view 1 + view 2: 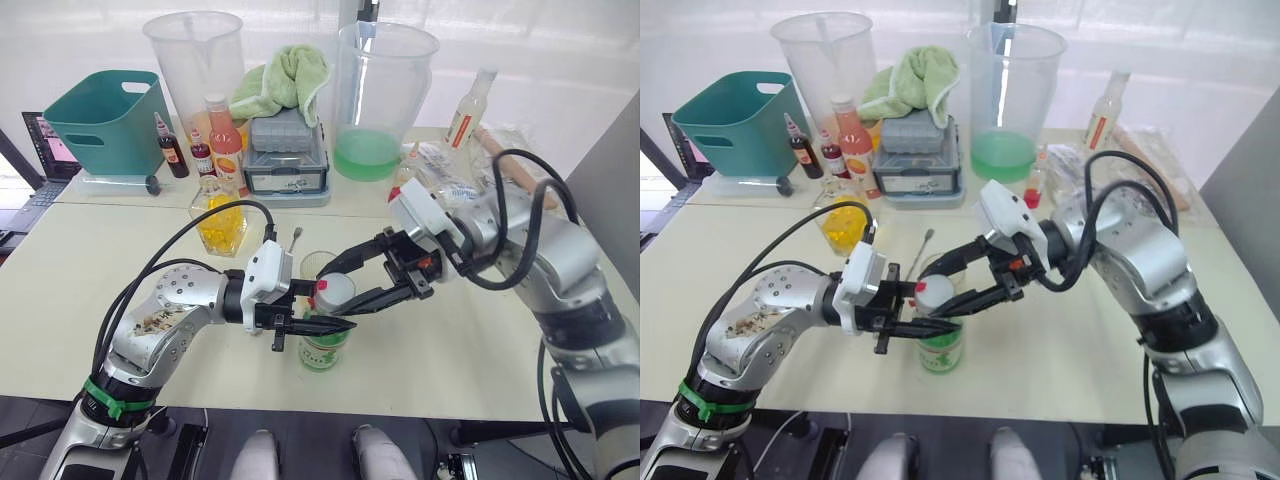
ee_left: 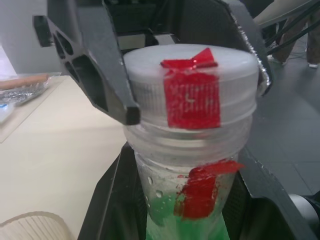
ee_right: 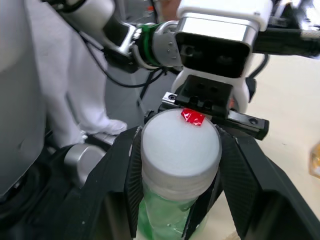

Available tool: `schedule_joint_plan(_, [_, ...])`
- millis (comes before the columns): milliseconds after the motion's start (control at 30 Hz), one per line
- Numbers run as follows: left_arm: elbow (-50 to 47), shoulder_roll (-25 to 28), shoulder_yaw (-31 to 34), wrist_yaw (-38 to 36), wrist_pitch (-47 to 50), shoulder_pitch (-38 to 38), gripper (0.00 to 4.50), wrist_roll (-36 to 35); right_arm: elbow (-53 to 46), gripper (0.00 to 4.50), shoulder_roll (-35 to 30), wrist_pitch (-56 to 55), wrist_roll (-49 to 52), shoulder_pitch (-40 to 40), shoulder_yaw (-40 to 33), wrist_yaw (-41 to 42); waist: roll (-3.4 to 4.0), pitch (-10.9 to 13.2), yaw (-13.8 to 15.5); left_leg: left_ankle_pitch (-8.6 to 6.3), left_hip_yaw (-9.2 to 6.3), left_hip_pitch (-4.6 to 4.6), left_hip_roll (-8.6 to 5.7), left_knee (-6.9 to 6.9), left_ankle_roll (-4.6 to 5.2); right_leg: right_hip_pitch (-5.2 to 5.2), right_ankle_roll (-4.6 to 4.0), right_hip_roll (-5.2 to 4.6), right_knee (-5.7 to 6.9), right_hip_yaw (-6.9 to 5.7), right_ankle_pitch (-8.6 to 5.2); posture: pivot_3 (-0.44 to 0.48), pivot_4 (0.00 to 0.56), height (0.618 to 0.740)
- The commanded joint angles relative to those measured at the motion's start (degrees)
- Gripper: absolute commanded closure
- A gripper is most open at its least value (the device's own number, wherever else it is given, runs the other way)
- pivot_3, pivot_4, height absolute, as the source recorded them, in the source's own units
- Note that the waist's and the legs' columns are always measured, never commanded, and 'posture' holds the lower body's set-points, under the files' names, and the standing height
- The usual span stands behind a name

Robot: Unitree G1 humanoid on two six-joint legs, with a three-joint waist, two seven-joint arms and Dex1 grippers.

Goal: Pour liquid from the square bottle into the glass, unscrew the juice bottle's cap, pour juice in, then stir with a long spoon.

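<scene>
Your left gripper [image 1: 318,325] clamps the slim green-liquid plastic juice bottle [image 1: 322,348] upright; your right gripper [image 1: 345,283] apparently pinches its white round screw cap [image 1: 334,291].

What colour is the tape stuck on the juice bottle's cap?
Red, on the white cap of the juice bottle; clearest in the left wrist view.

Two huge clear plastic pitchers [image 1: 195,62] [image 1: 384,95] stand at upper centre of the pale counter [image 1: 90,290]; upper left, one teal plastic tub [image 1: 105,120] and two small dark red bottles [image 1: 171,147] [image 1: 201,155]; at centre, one white-capped green juice bottle [image 1: 324,340], one ribbed glass tumbler [image 1: 316,265], one square yellow-filled decanter [image 1: 220,222].
</scene>
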Motion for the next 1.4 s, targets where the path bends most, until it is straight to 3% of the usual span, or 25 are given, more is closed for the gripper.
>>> schedule_joint_plan(33, [1.1,0.6,-0.8,2.3,1.3,1.4,3.08,2.5,3.7,2.81,1.2,-1.7,-3.7,-3.3,1.8,5.1,0.0,0.0,0.0,0.0,0.0,-0.01,0.0,0.0,0.0,-0.01,0.0,0.0,0.0,0.0,0.0,0.0,0.15,0.728])
schedule_joint_plan(133, [1.0,0.6,-0.8,2.4,1.2,1.5,3.08,2.6,4.7,2.81,2.2,-0.6,-3.5,-4.1,1.1,5.8,0.0,0.0,0.1,0.0,0.0,-0.02,0.0,0.0,0.0,-0.02,-0.01,0.0,0.01,0.0,0.0,0.0,0.15,0.728])
schedule_joint_plan(200, [1.0,0.6,-0.7,2.5,1.1,1.7,3.08,2.6,4.4,1.78,2.7,0.2,-3.1,-4.2,0.2,5.2,0.0,0.0,0.0,0.0,0.0,-0.02,0.0,0.0,0.0,-0.03,-0.01,0.0,0.01,0.0,0.01,0.0,0.15,0.728])
schedule_joint_plan(367, [1.5,0.5,-1.3,2.0,0.6,1.5,3.08,3.1,1.4,0.14,3.1,2.2,-0.5,-4.2,-3.7,3.0,0.01,0.0,0.1,0.0,0.0,-0.07,-0.01,0.0,0.0,-0.08,-0.01,0.0,0.05,0.0,0.01,0.0,0.15,0.728])
schedule_joint_plan(400, [1.7,0.5,-1.4,1.8,0.5,1.4,3.08,3.2,0.7,0.03,2.9,3.2,0.2,-4.2,-4.5,2.5,0.01,0.0,0.2,0.0,-0.01,-0.08,-0.01,0.0,0.0,-0.09,-0.01,0.0,0.05,0.0,0.01,0.0,0.15,0.728])
schedule_joint_plan(600, [2.7,0.4,-1.9,1.3,0.0,0.5,3.08,3.3,-6.9,0.03,0.5,13.6,6.4,-1.0,-11.0,-4.6,0.01,0.0,0.5,0.0,-0.03,-0.11,-0.03,-0.01,0.0,-0.08,-0.01,-0.01,0.03,0.0,0.02,0.0,0.15,0.728])
schedule_joint_plan(867, [4.6,-0.4,-3.2,0.4,-1.2,-0.4,3.08,3.8,-23.0,0.03,-0.4,24.1,11.3,11.3,-17.5,-25.1,0.0,0.0,0.5,0.0,0.0,-0.11,-0.03,0.0,0.0,-0.09,-0.01,-0.01,0.01,0.02,0.01,0.0,0.15,0.728])
schedule_joint_plan(1167, [6.6,-1.1,-4.1,-0.6,-2.1,-2.1,3.08,4.0,-27.8,0.03,0.3,27.9,15.5,14.4,-19.3,-35.7,-0.01,0.0,0.6,0.0,0.0,-0.12,-0.03,0.01,0.0,-0.06,-0.03,-0.02,-0.07,0.02,0.0,0.0,0.15,0.728])
schedule_joint_plan(1400, [7.7,-1.1,-4.4,-1.0,-3.0,-2.7,3.08,4.6,-28.3,2.13,-0.8,27.7,16.1,14.7,-18.8,-36.9,-0.01,0.0,0.6,0.0,0.0,-0.12,-0.03,0.01,0.0,-0.05,-0.04,-0.03,-0.08,0.02,0.0,0.0,0.15,0.728])
